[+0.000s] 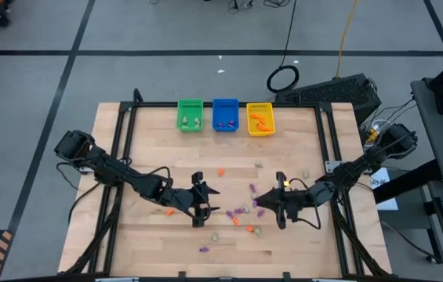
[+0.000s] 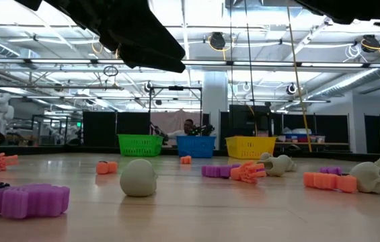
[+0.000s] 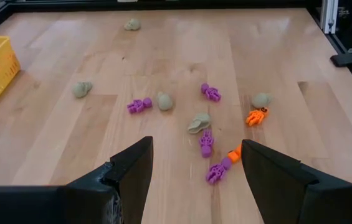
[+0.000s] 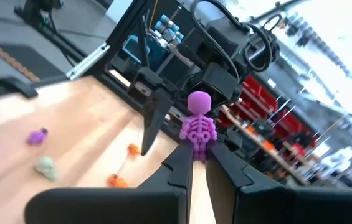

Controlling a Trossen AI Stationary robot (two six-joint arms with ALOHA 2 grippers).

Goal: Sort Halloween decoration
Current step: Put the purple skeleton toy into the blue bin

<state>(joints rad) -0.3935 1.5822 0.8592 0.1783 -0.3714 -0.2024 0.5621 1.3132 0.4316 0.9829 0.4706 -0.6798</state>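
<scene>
right gripper (image 4: pixel 195 163) pinching purple skeleton (image 4: pixel 197 126), hidden overhead

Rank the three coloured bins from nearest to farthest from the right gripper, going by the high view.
1. yellow bin, at the right end of the row, closest to the right gripper.
2. blue bin, in the middle of the row.
3. green bin, at the left end, farthest.
</scene>
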